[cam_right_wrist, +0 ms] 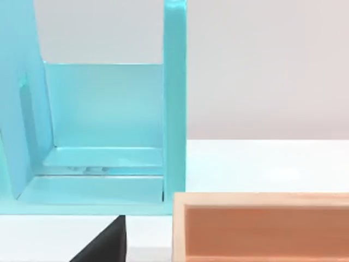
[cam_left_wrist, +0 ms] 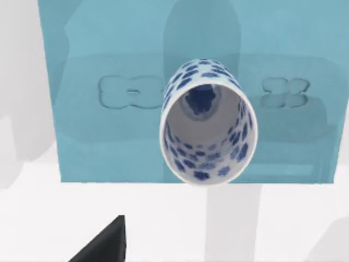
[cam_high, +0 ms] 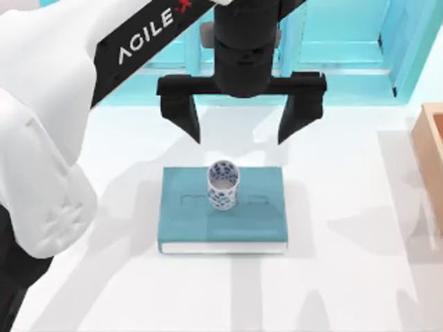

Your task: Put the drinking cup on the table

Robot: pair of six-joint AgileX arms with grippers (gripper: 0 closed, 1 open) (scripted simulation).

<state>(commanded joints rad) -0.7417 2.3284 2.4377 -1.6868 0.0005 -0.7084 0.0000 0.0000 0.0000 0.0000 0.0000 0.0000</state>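
The drinking cup [cam_high: 223,184] is white with dark blue speckles and stands upright on a teal book [cam_high: 183,221] in the middle of the white table [cam_high: 346,290]. My left gripper [cam_high: 239,131] hangs open above the table just behind the book's far edge, its two black fingers spread wide and nothing between them. In the left wrist view the drinking cup [cam_left_wrist: 206,131] shows its open mouth, standing on the teal book [cam_left_wrist: 98,136], with one dark fingertip [cam_left_wrist: 103,243] at the picture's edge. In the right wrist view one dark fingertip [cam_right_wrist: 103,243] of my right arm's gripper shows at the picture's edge.
A turquoise shelf unit [cam_high: 346,41] runs along the back of the table. A wooden box [cam_high: 430,159] stands at the right edge. In the right wrist view the shelf unit [cam_right_wrist: 103,131] and the wooden box [cam_right_wrist: 262,224] stand close by.
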